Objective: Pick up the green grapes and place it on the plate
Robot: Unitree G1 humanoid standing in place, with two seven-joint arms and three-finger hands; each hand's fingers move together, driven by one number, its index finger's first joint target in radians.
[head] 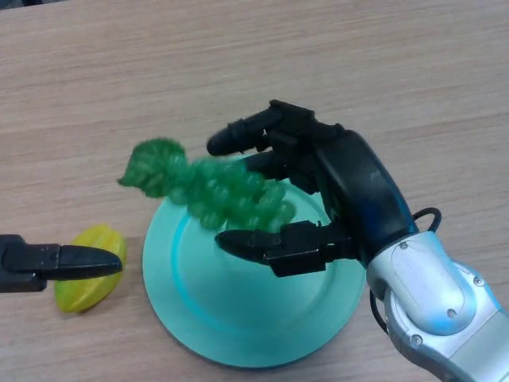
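One bunch of green grapes [211, 191] is showing, hanging over the far-left rim of the plate. One plate [238, 318] is sitting near the desk's [254, 72] front edge, teal and round. One yellow fruit [89, 280] is lying just left of that plate, by the front-left part of the desk. Two hands are showing: the right hand [318, 199] over the plate, the left hand [56, 261] coming in at the left edge.
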